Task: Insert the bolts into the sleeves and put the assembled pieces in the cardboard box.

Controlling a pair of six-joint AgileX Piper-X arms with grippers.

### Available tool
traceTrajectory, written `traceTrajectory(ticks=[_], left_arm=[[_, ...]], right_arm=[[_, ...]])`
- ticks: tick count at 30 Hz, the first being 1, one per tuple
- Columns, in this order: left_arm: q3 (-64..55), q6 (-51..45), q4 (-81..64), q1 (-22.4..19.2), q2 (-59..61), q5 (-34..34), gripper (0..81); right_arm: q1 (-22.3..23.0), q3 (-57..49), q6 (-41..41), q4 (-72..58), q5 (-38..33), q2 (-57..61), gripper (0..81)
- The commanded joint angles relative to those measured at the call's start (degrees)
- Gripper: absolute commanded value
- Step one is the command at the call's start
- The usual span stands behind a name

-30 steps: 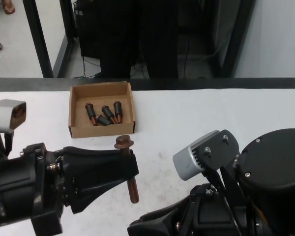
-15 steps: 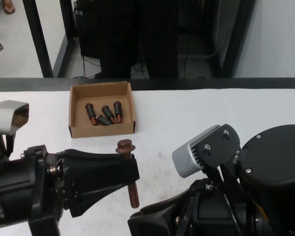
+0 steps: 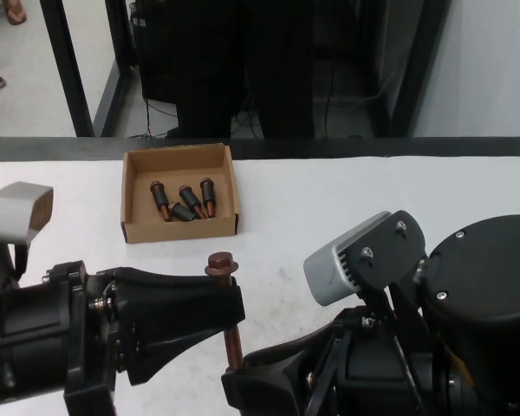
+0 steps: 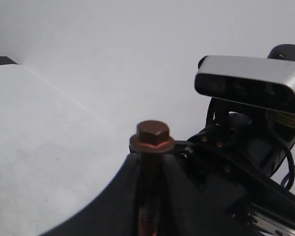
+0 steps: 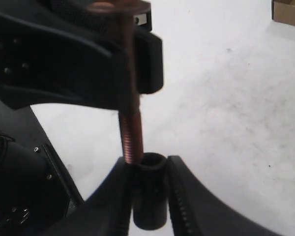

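Bolt [image 5: 130,132] upright, clenched in left end effector [image 3: 230,303] | tip at sleeve [image 5: 150,196] rim, sleeve grasped by right end effector [image 5: 150,187] | box [image 3: 139,230] at table [image 3: 373,191] far edge, well apart from both.

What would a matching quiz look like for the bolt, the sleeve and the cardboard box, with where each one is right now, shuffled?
1. bolt
2. sleeve
3. cardboard box

A. holds assembled pieces
B. upright in the left gripper
C. clamped in the right gripper, just under the threaded tip

Pairs: 1-B, 2-C, 3-A
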Motion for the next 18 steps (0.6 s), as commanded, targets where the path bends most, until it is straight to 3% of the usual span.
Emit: traceTrajectory(ticks=[1, 18], left_arm=[[-0.51, 0.15, -0.43, 0.18, -0.16, 0.0, 0.8], [-0.51, -1.42, -1.9, 0.03, -0.16, -2.01, 0.8]], right_arm=[[-0.21, -1.02, -0.52, -1.81, 1.19, -0.15, 0.3], [-0.21, -1.0, -0.84, -4.77, 3.02, -1.22, 0.3]])
